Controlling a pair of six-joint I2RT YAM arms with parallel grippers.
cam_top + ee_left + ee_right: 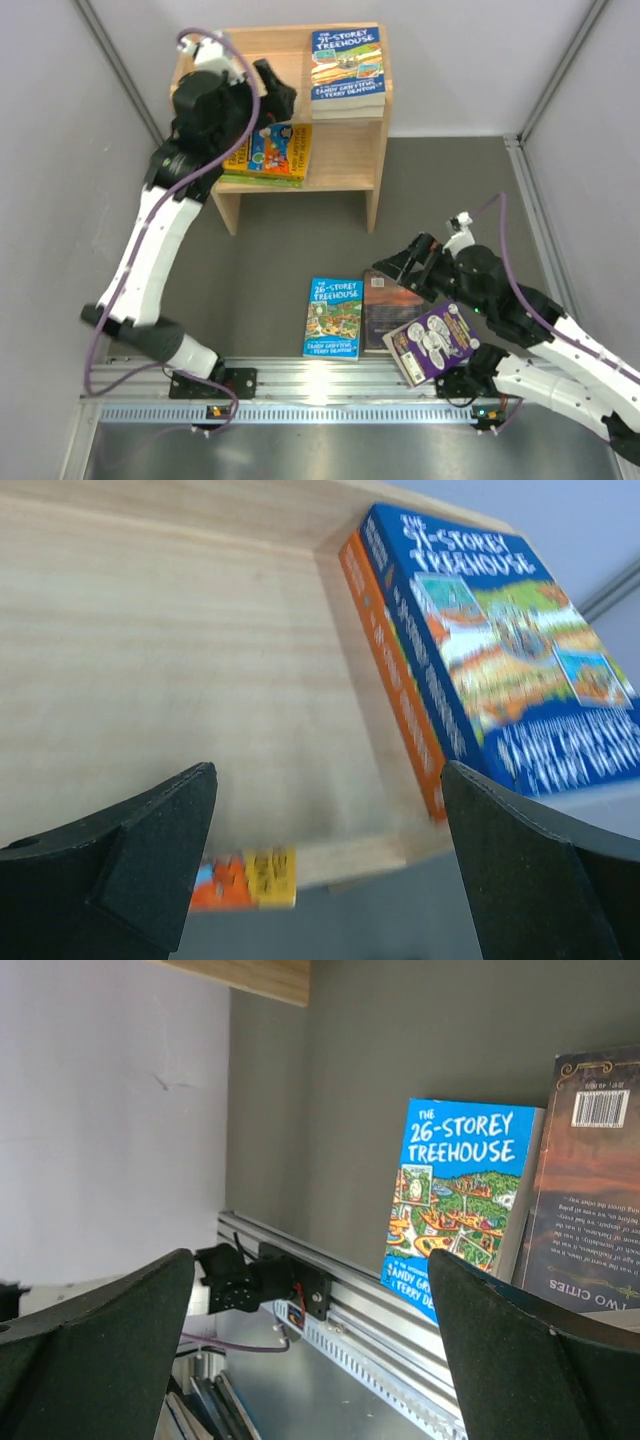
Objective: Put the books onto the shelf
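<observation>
Two arms at work on a tabletop library: the shelf point(350, 150) stands at 12 o'clock on the grey table point(280, 260). A stack topped by the blue "91-Storey Treehouse" point(347, 70) lies flat at the right end of its top tier. More yellow-and-green covers point(270, 152) lie on the lower tier, toward the left.

The left gripper point(270, 92) hovers over the bare left half of the top tier, jaws spread wide and holding nothing. Three books lie unshelved near 6 o'clock: the blue "26-Storey Treehouse" point(333, 317), a dark brown book point(385, 310) touching its right side, and a purple book point(432, 342) overlapping the brown one's right edge at a tilt. The right gripper point(397, 262), also spread and empty, hangs just beyond the brown book's far end.

The next pick looks like the right arm's. The purple book, riding on top with a raised edge, seems the easiest to pinch. These thin paperbacks lie flat, so the jaws should take an overhanging edge, not press down. The brown book's glossy cover may slip.
</observation>
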